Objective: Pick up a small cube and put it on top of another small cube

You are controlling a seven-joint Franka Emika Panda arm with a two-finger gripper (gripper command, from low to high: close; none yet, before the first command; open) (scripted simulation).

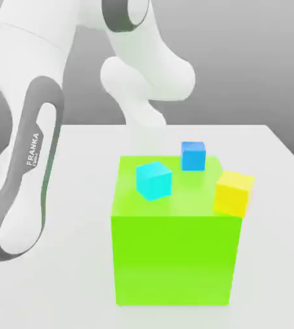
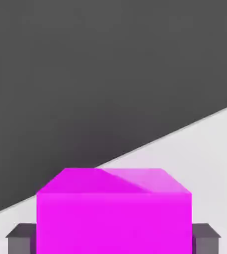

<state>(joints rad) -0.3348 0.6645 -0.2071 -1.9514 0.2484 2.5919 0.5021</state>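
arm [image 1: 30, 173]: white, "FRANKA" lettered on its link | lime-green block [image 1: 172, 257] on tabletop [image 1: 85, 167]: cyan cube [image 1: 154, 180], blue cube [image 1: 193, 155], yellow cube [image 1: 233, 193] on top | gripper [image 2: 113, 237]: fingers [image 2: 21, 237] clamped on small cube [image 2: 113, 213], magenta

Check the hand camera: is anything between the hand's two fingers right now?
Yes. In the hand view the magenta cube sits between the two dark fingers, which stand at its opposite sides.
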